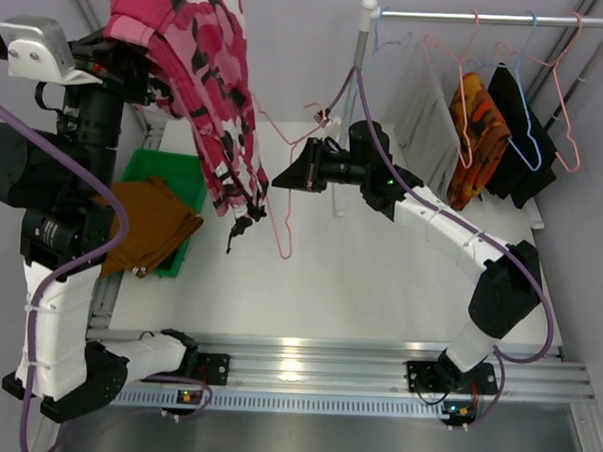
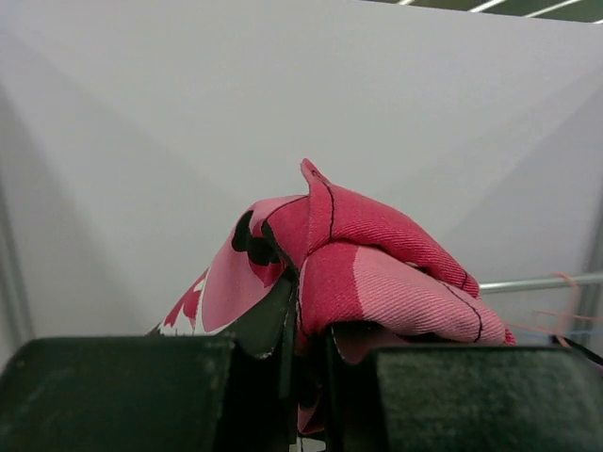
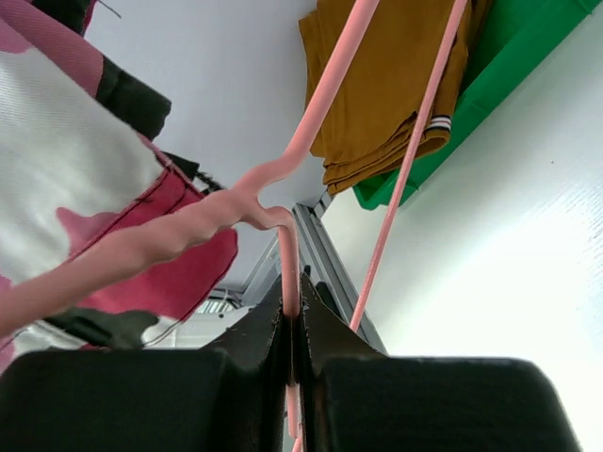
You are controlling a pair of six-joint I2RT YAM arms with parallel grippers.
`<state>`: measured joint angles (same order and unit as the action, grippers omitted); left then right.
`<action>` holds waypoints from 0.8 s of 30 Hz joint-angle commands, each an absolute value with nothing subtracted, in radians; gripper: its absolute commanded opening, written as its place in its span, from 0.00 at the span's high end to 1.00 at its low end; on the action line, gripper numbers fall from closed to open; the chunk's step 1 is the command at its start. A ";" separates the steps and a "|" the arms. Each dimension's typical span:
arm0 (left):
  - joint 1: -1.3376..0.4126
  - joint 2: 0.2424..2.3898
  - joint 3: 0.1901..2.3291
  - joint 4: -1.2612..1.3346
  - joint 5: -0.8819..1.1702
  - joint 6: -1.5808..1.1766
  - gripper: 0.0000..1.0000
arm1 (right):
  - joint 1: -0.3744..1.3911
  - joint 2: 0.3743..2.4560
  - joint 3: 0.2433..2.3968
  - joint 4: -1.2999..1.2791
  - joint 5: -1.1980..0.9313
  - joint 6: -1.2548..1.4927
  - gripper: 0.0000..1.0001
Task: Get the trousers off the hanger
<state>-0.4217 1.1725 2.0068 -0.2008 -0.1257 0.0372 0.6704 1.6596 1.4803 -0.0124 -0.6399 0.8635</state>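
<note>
The pink floral trousers (image 1: pixel 203 82) (image 1: pixel 165 25) hang from my left gripper, raised high at the top left. In the left wrist view the jaws (image 2: pixel 311 353) are shut on a bunch of the pink cloth (image 2: pixel 377 273). My right gripper (image 1: pixel 283 180) is shut on the pink wire hanger (image 1: pixel 287 220) at mid table; the right wrist view shows the wire (image 3: pixel 287 273) pinched between the jaws (image 3: pixel 294 330), the trousers (image 3: pixel 85 198) beside it. The mustard-brown trousers (image 1: pixel 146 224) lie over the green bin (image 1: pixel 174 170), also in the right wrist view (image 3: pixel 386 85).
A white clothes rail (image 1: pixel 491 16) at the back right carries an orange patterned garment (image 1: pixel 475 139), a black garment (image 1: pixel 521 135) and an empty blue hanger (image 1: pixel 548 77). The white table (image 1: pixel 379 279) ends at a metal rail in front.
</note>
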 commanded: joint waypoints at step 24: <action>-0.077 0.772 1.105 0.708 -0.801 0.846 1.00 | 0.706 1.670 1.584 -0.130 -0.713 0.753 1.00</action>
<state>-0.0853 0.7742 1.1820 0.3893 -0.7448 0.7265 0.6792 1.6638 1.5043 -0.1291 -0.6868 0.7807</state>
